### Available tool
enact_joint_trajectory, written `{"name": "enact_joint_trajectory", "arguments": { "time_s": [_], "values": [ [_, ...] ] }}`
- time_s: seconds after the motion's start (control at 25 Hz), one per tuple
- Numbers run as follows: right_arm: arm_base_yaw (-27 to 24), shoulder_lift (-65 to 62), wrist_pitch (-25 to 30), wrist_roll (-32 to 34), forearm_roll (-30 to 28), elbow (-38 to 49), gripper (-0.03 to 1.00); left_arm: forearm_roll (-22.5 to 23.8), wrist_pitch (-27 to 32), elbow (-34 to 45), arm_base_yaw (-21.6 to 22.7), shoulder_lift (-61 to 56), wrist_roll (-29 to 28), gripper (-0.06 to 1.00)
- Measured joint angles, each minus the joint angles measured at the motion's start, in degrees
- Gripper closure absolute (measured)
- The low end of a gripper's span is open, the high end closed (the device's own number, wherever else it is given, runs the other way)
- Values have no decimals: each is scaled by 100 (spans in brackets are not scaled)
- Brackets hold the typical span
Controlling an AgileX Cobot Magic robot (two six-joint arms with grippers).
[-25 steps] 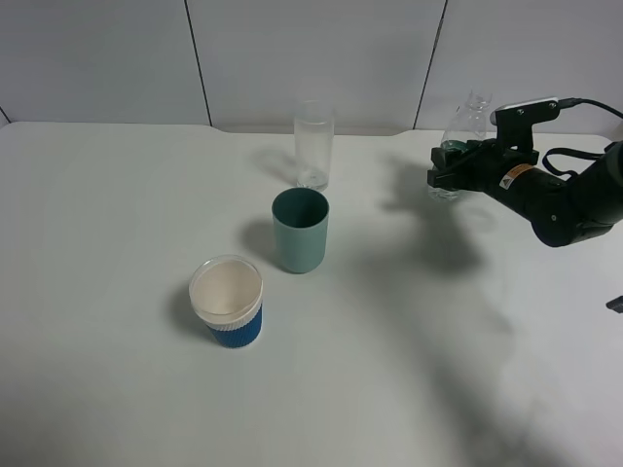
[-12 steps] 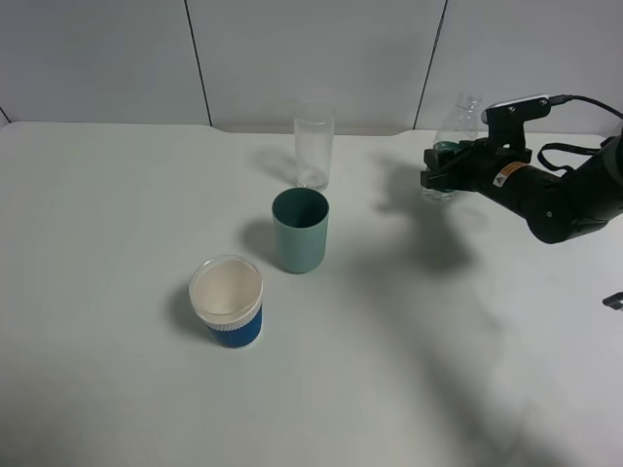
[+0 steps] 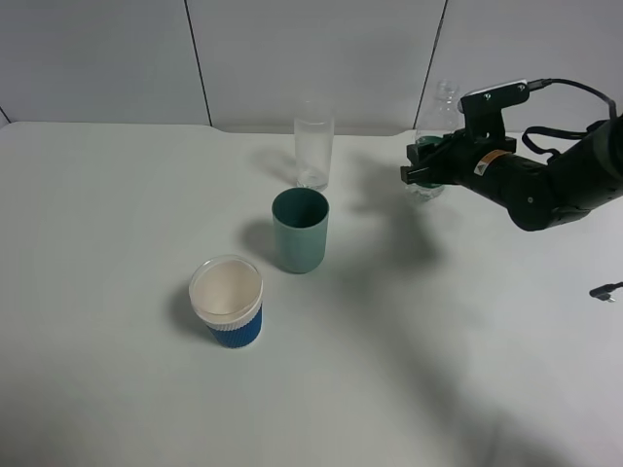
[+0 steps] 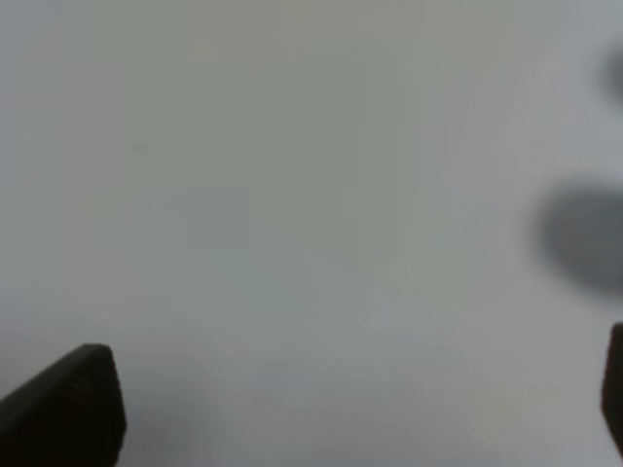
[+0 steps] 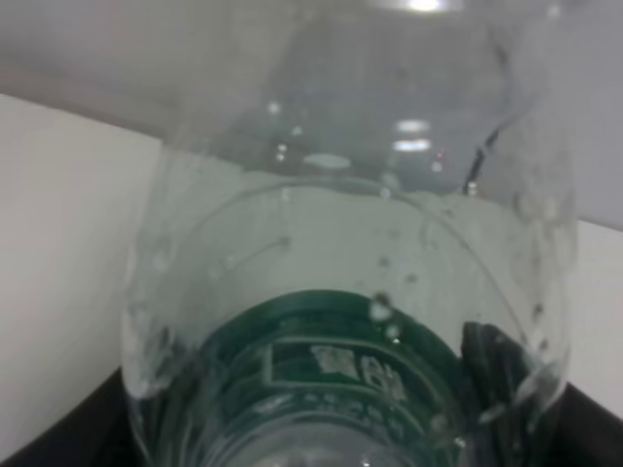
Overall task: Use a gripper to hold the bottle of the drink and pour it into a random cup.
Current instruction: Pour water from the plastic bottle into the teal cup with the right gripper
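My right gripper [image 3: 425, 167] is shut on the bottle of the drink [image 3: 431, 146], a small clear bottle with a dark green label, held upright in the air at the back right. Its open neck [image 3: 446, 92] points up. In the right wrist view the bottle [image 5: 350, 292] fills the frame, with liquid inside and black fingers [image 5: 54, 449] at its sides. The teal-green cup [image 3: 300, 231] stands on the table to the left of the bottle and nearer to the front. My left gripper [image 4: 355, 370] hangs open over bare table, out of the exterior high view.
A tall clear glass [image 3: 313, 144] stands behind the cup. A blue cup with a white rim [image 3: 227, 300] sits to the front left of it. A small black cable plug [image 3: 605, 291] lies at the right edge. The white table [image 3: 117, 214] ends at a wall behind.
My right gripper has carried the bottle leftward and slightly back, closer to the clear glass and the cup. The cups and the glass have not moved.
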Motion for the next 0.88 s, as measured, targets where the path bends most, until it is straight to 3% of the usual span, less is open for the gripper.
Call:
{"name": "enact_joint_trajectory", "arguments": {
  "time_s": [0.24, 0.48, 0.88],
  "values": [
    [210, -329, 301, -26, 136, -11, 40, 0, 0, 0, 0, 0, 0, -5],
    [264, -579, 1220, -67, 296, -328, 40, 0, 0, 0, 0, 0, 0, -5],
    [783, -610, 2110, -799, 196, -888, 40, 0, 0, 0, 0, 0, 0, -5]
  ]
}}
